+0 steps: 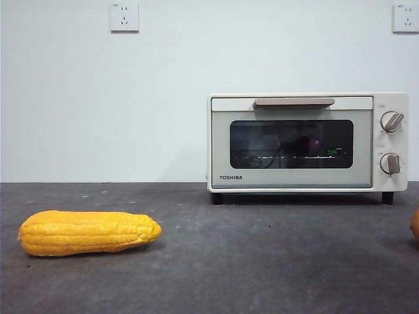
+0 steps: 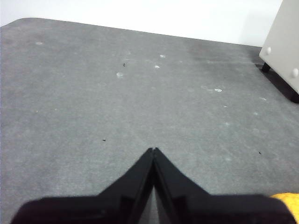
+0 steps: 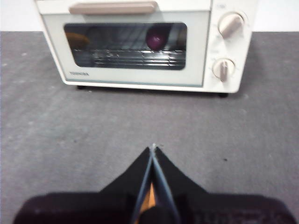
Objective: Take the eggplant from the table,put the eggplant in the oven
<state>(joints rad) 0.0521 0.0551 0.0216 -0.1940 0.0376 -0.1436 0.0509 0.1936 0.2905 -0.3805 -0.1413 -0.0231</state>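
A: Where do we find the eggplant point(image 3: 155, 38)?

B: Inside the Toshiba toaster oven point(image 1: 308, 142), behind the dark glass door point(image 1: 291, 144), which is shut. We see only a rounded, glossy purple end of it, resting on the wire rack point(image 3: 126, 55) toward the knob side. The rest of it, and any green stem, we cannot make out through the tinted glass.

A: And the oven itself?

B: Cream-white, taupe bar handle point(image 1: 293, 102) along the top of the door, two round knobs point(image 1: 391, 122) stacked at its 3 o'clock side. It stands on the dark grey counter point(image 1: 262, 261) against the white wall.

A: What else is on the counter?

B: A yellow corn cob point(image 1: 89, 232) lying on its side, out at about 8 o'clock from the oven in the front view, well apart from it. A sliver of something orange point(image 1: 415, 224) shows at the right edge; we cannot tell what it is.

A: The hands?

B: The left hand point(image 2: 153, 150) has its jaws pressed together, holding nothing, over bare counter. The right hand point(image 3: 153, 147) is likewise closed and empty, facing the oven door from a distance.
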